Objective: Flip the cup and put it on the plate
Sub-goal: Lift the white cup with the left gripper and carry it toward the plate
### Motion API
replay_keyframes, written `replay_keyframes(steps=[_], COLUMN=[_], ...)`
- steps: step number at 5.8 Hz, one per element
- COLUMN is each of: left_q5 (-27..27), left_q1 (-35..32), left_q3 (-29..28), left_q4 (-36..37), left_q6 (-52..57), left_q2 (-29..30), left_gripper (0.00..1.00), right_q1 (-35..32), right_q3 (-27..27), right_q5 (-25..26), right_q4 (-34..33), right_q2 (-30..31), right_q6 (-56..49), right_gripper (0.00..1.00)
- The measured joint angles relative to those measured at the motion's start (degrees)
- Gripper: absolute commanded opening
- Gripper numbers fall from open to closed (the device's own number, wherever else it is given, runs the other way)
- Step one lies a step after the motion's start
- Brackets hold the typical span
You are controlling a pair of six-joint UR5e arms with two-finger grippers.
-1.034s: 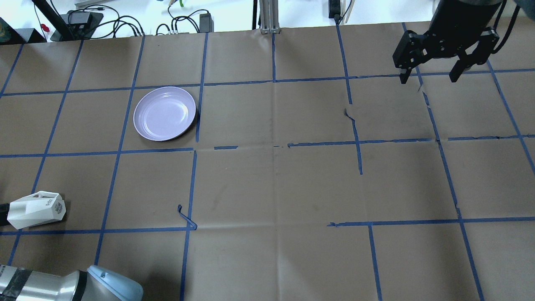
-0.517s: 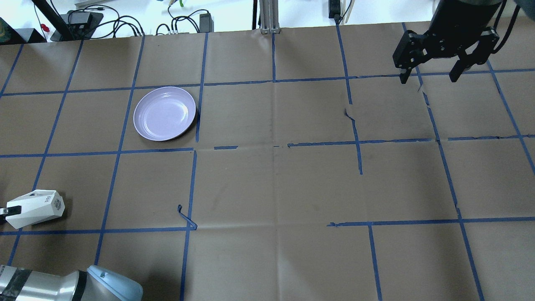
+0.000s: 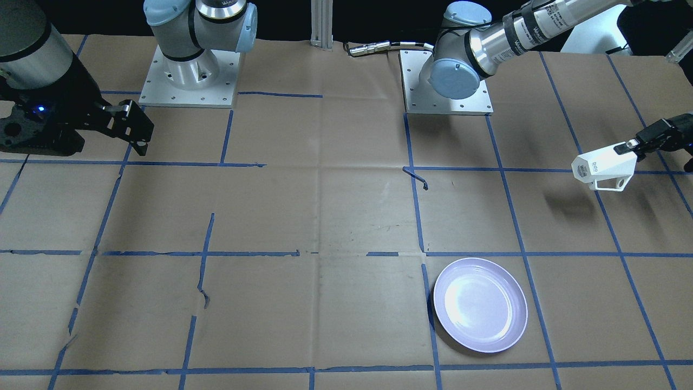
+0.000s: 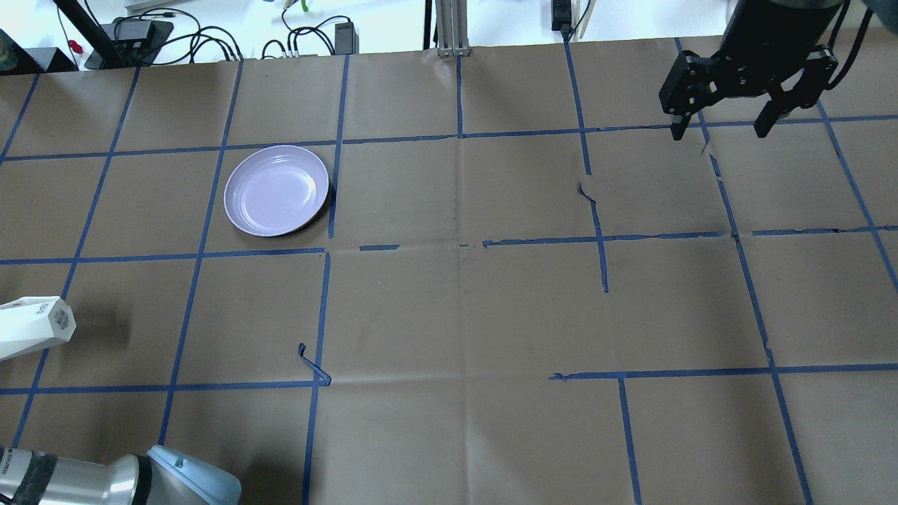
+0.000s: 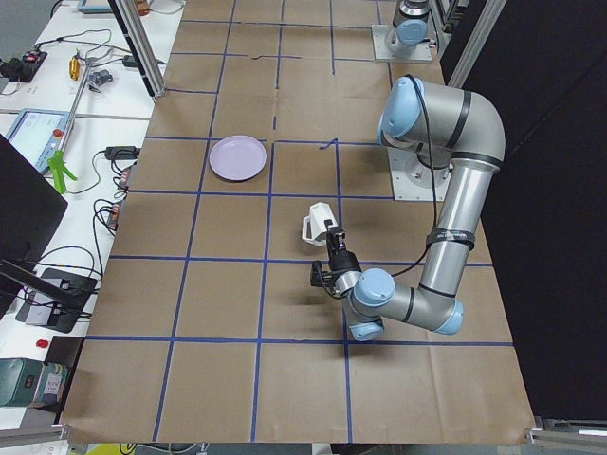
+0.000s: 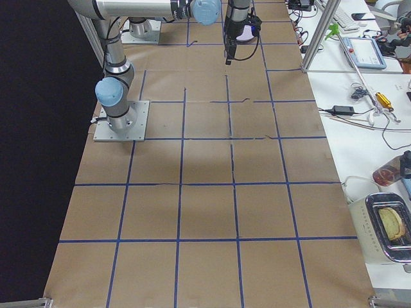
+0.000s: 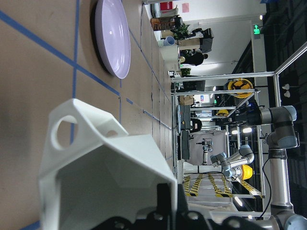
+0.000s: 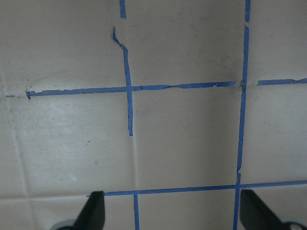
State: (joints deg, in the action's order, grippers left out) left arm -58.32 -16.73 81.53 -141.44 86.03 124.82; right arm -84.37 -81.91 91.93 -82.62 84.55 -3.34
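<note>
The white faceted cup (image 3: 601,170) hangs on its side above the table, its handle pointing down in the front view. It also shows in the overhead view (image 4: 35,326), the left side view (image 5: 320,224) and the left wrist view (image 7: 105,177). My left gripper (image 3: 631,145) is shut on the cup's rim end. The lavender plate (image 4: 276,190) lies empty on the table, well apart from the cup; it also shows in the front view (image 3: 480,305) and the left wrist view (image 7: 112,36). My right gripper (image 4: 719,132) is open and empty above the far right of the table.
Brown paper with a blue tape grid covers the table (image 4: 463,315). A loose curl of tape (image 4: 312,365) sticks up near the middle left. Cables and power supplies (image 4: 210,35) lie beyond the far edge. The two arm bases (image 3: 187,70) stand at the robot's side.
My left gripper has lifted the cup off the table and carried it left in the overhead view, turning it. The right arm has not moved.
</note>
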Motion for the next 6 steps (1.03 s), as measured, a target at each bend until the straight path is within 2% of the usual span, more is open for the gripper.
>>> replay_keyframes(steps=[2, 3, 4, 5, 6], left_q5=[1.17, 2.37, 3.11, 2.96, -0.09], left_q1=[-3.36, -8.38, -15.12, -23.73, -33.33], left_q3=[-1.14, -1.24, -1.25, -1.23, -1.18], left_q4=[-1.96, 1.54, 10.04, 21.48, 32.92], left_q6=[-7.21, -12.95, -23.03, -36.42, -49.5], left_q2=[-9.08, -13.23, -17.29, -20.56, -22.12], left_gripper=[0.0, 0.0, 0.0, 0.0, 0.0], right_q1=[-0.02, -0.04, -0.03, 0.0, 0.0], right_q3=[0.0, 0.0, 0.0, 0.0, 0.0], right_q5=[0.0, 0.0, 0.0, 0.0, 0.0], right_q4=[0.0, 0.0, 0.0, 0.0, 0.0], right_q2=[0.0, 0.0, 0.0, 0.01, 0.01], right_q6=[0.0, 0.0, 0.0, 0.0, 0.0], right_gripper=[1.0, 1.0, 1.0, 1.0, 1.0])
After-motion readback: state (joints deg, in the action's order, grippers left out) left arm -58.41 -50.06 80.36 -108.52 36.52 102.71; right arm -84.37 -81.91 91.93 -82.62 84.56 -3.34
